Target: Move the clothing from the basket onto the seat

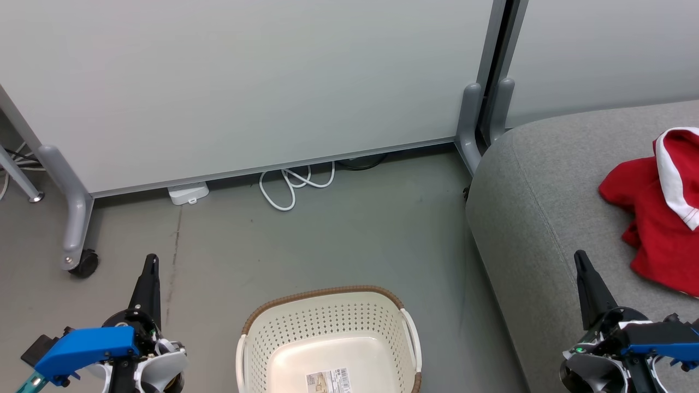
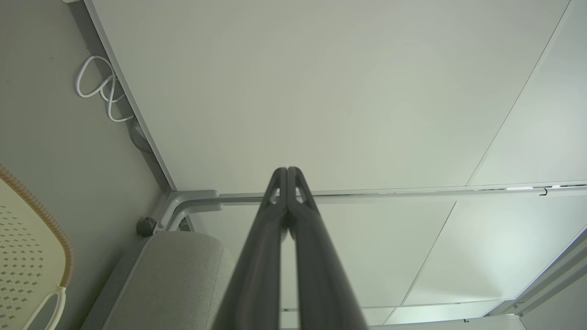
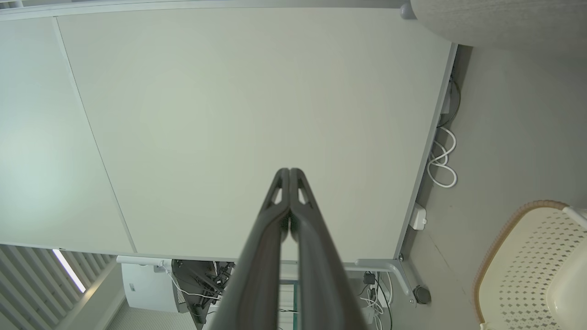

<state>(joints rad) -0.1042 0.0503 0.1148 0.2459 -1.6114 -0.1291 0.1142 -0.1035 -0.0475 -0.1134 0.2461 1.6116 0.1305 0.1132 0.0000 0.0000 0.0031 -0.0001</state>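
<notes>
clothing (image 1: 655, 218) on seat (image 1: 524, 218) near right fingers (image 1: 583, 267), well apart from left fingers (image 1: 150, 273), both pairs pressed together

place: lab or office test bay
walls: pale partition panels (image 1: 246, 82) on caster (image 1: 84, 265) feet
floor: bare grey floor (image 1: 338, 245), loose white cable (image 1: 295, 185)
past panels: dark wired equipment (image 3: 199, 277)
props: seat (image 1: 524, 218), basket (image 1: 327, 319)

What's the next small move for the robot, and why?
Probably tilt the head down to check the near end of the basket, which the picture cuts off. Its visible floor is bare but for a label, the clothing lies on the seat, and the left gripper and right gripper have shut, empty jaws.
</notes>
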